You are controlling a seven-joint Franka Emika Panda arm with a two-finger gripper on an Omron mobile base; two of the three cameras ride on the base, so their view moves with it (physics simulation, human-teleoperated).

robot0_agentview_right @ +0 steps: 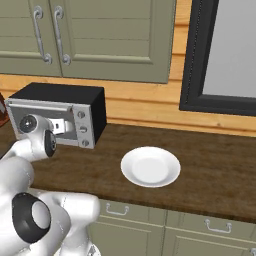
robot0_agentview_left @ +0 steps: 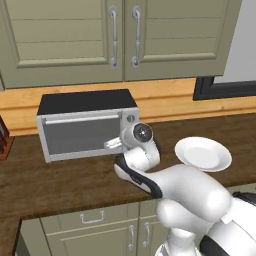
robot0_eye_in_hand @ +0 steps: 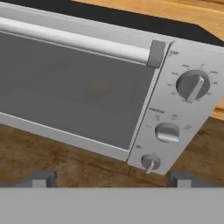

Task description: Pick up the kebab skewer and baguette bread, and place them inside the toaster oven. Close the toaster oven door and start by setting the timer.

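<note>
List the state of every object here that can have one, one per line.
Silver-fronted toaster oven: upright on the wooden counter.
Its grey glass door: shut.
Round white plate: empty, flat on the counter.
Upper cabinet doors: shut.
Two-finger gripper: jaws open, holding nothing, facing the oven front.
</note>
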